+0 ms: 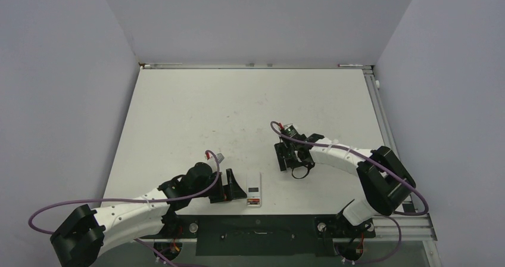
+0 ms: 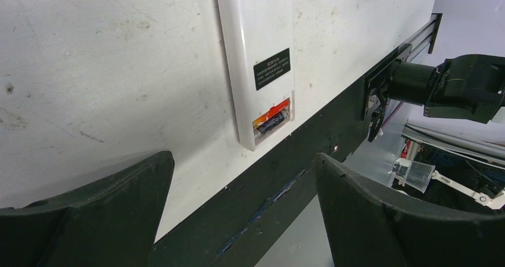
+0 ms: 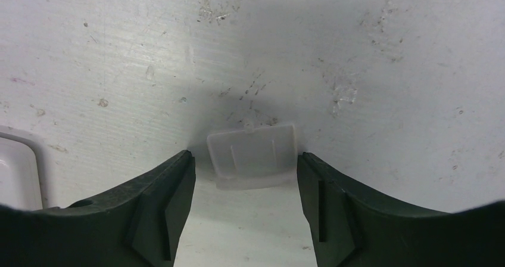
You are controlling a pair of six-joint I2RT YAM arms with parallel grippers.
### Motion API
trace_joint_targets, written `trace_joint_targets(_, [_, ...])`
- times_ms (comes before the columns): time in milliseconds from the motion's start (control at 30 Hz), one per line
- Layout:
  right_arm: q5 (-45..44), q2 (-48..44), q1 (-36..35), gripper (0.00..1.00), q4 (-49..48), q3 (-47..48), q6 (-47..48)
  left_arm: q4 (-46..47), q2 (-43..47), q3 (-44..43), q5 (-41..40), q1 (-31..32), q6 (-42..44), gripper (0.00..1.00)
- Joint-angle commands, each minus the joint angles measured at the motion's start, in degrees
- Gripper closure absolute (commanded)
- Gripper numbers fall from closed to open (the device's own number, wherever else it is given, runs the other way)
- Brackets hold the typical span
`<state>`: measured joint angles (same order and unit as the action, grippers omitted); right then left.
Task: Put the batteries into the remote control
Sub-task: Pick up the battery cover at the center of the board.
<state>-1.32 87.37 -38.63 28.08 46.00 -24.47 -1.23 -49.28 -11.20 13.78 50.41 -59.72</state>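
L end effector (image 2: 244,157) wide open, empty; remote control (image 2: 262,40) just ahead. R end effector (image 3: 245,155) part-open astride cover (image 3: 253,158).

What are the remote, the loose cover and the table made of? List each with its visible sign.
Remote: probably glossy white plastic; it has a smooth moulded edge with a sheen and a printed black label.
Cover: seemingly thin, frosted, translucent plastic; moulded ribs and a small tab show.
Table: hard matt white surface, scratched and stained; what lies under the coating cannot be told.
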Motion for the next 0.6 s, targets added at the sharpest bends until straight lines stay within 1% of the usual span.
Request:
trace_joint_targets(0, [0.84, -0.86, -1.99, 0.38, 0.49, -2.91, -4.56, -0.96, -0.29, 1.12, 0.02, -0.27, 0.49, 0.14])
trace_joint_targets(333, [-2.34, -1.20, -2.92, 0.36, 0.11, -3.94, -7.64, -0.70, -0.68, 1.24, 0.11, -0.30, 0.57, 0.14])
trace_joint_targets(567, [-3.10, -1.19, -3.12, 0.37, 0.36, -4.42, -8.18, -0.35, -1.05, 1.15, 0.29, -0.28, 0.57, 0.14])
